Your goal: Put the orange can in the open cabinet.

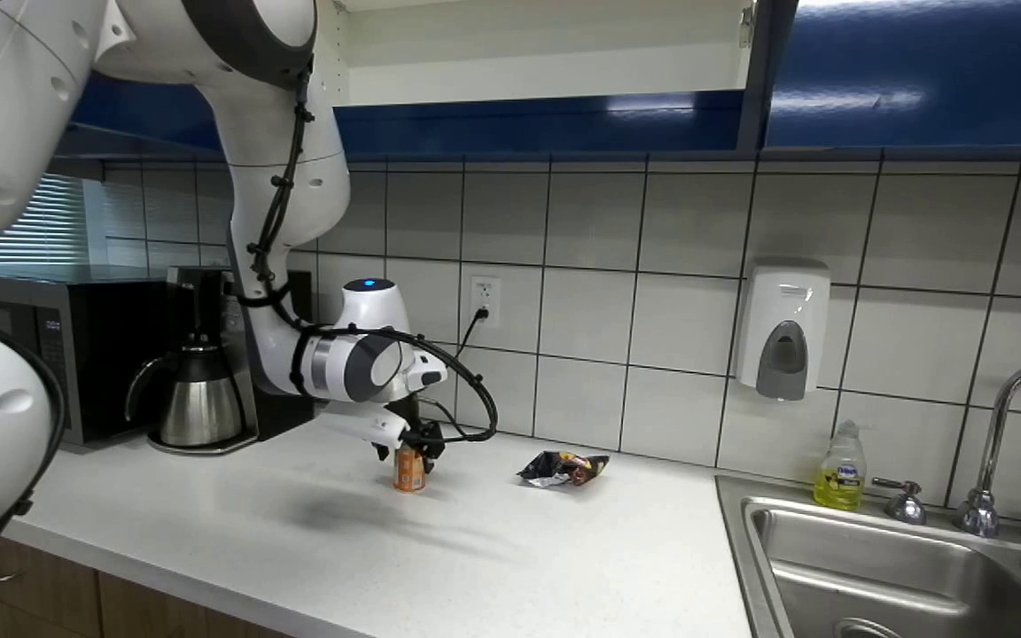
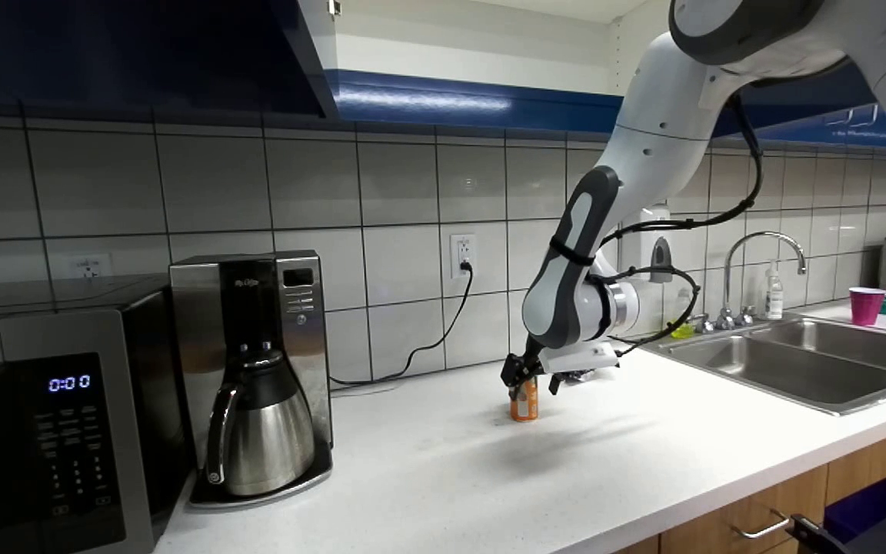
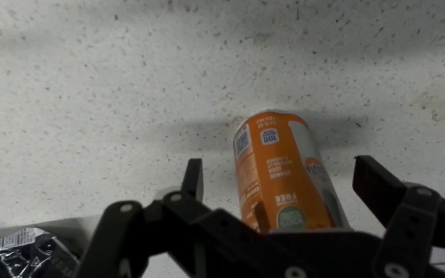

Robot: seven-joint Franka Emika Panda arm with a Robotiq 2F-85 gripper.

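The orange can [image 1: 409, 476] stands upright on the white counter below my gripper in both exterior views [image 2: 524, 405]. In the wrist view the can [image 3: 276, 166] lies between the two fingers, with bare gaps on both sides; its top is hidden behind the gripper body. My gripper [image 3: 279, 164] is open around the can, pointing down, with fingertips partway down its sides. The gripper also shows in both exterior views [image 1: 406, 455] [image 2: 535, 387]. The open cabinet [image 1: 546, 58], with a pale interior and blue lower edge, is high on the wall above, also in an exterior view [image 2: 474, 46].
A dark crumpled packet [image 1: 561, 468] lies near the wall, and in the wrist view [image 3: 25, 256]. A coffee pot [image 2: 270, 438] in its coffee maker [image 2: 308, 308] and a microwave [image 2: 66, 431] stand at one end. A sink [image 1: 735, 532] and soap bottle [image 1: 840, 474] are at the other.
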